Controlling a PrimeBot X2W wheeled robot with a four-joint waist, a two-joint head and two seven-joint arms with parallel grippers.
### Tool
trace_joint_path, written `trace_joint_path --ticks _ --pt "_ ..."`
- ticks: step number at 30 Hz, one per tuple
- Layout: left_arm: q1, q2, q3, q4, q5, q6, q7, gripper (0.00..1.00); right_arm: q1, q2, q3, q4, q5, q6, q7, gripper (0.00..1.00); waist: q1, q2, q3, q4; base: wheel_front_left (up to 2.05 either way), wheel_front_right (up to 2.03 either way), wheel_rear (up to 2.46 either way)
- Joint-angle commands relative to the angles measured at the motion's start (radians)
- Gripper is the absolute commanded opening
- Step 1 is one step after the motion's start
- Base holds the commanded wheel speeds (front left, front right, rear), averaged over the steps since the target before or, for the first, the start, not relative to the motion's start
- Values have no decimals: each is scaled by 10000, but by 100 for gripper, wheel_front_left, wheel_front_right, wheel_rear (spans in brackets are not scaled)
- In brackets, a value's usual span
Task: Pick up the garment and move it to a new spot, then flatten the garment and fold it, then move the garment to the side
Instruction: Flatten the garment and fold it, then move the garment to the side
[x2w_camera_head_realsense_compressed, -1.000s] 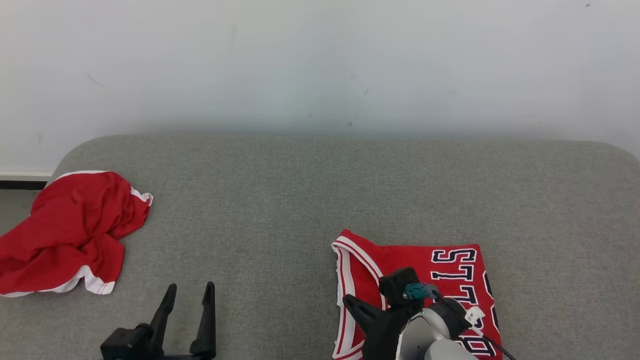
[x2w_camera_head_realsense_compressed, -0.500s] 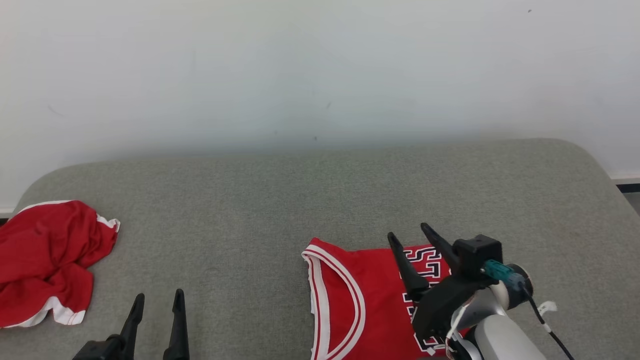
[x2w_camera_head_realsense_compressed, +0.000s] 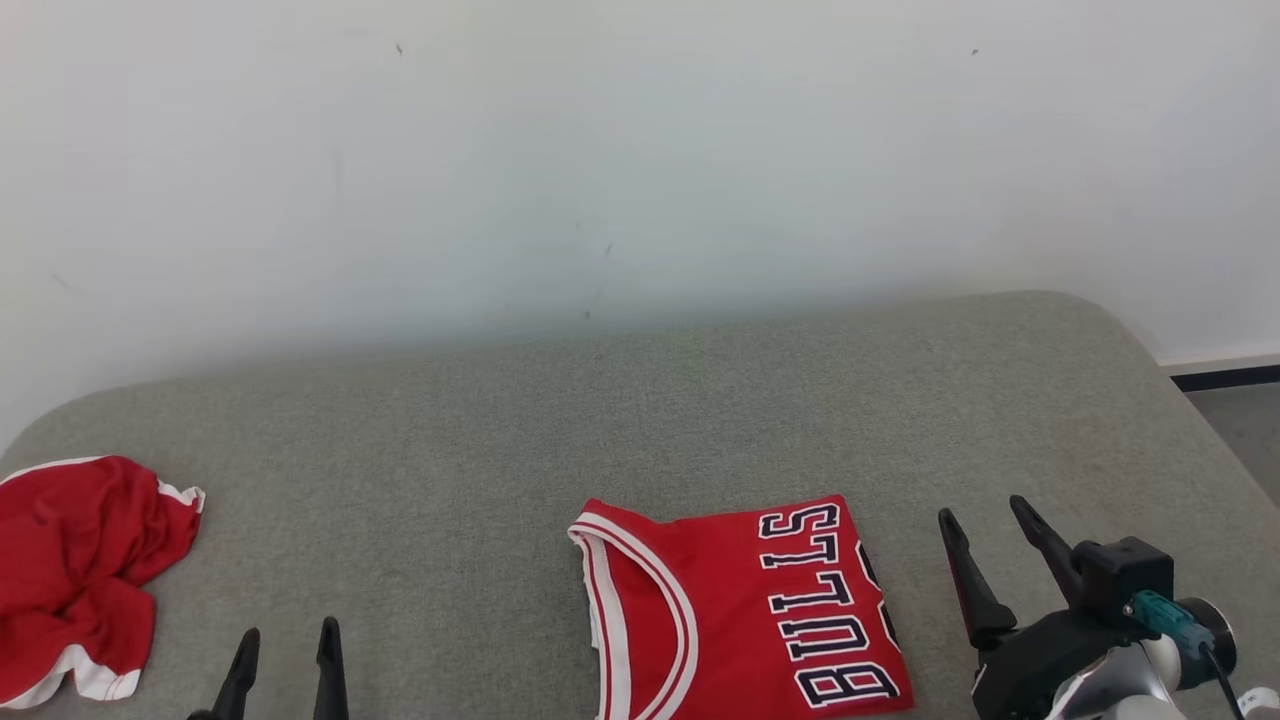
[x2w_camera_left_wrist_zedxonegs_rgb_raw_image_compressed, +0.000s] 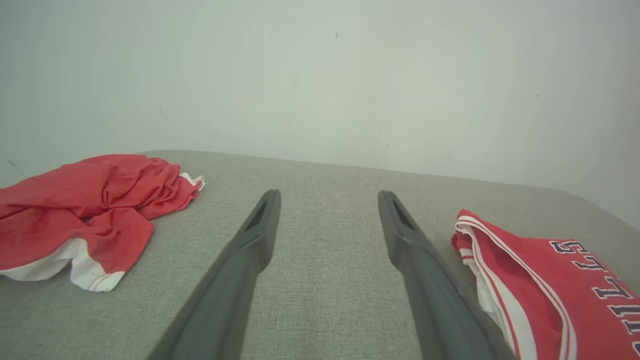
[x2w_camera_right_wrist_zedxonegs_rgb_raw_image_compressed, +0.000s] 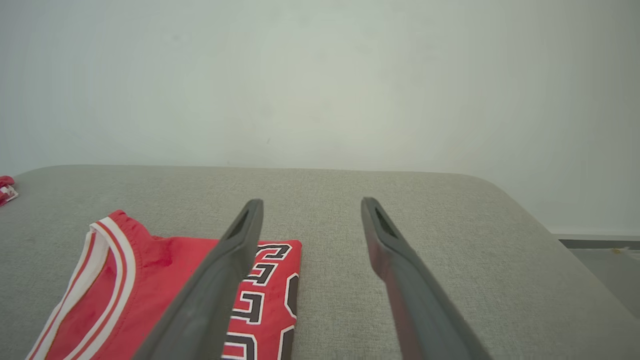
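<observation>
Two red garments lie on the grey fabric-topped counter (x2w_camera_head_realsense_compressed: 640, 420): the folded Bulls jersey (x2w_camera_head_realsense_compressed: 740, 610) near me, right of centre, and a crumpled red garment (x2w_camera_head_realsense_compressed: 80, 570) at the left end. My right jaws stand apart and empty just right of the jersey, not touching it. My left jaws stand apart and empty too, over bare counter between the two garments. The folding looks done, so the risk I see lies in any further move. If I pinch the top layer alone, the fold opens. If I drag it, the fabric top can catch and bunch it. Its near edge is out of my head view, so I cannot rule out overhang.
</observation>
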Motion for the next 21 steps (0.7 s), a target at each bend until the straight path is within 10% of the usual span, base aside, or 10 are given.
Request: trace_joint_path --ticks 1,21 --pt "207 8 113 -95 46 -5 2 100 152 -93 -5 87 146 -25 -158 100 0 0 -56 -31 0 0 0" --pt "172 6 536 85 220 -90 2 100 -76 -209 269 1720 726 -25 -1308 100 0 0 -122 97 0 0 0"
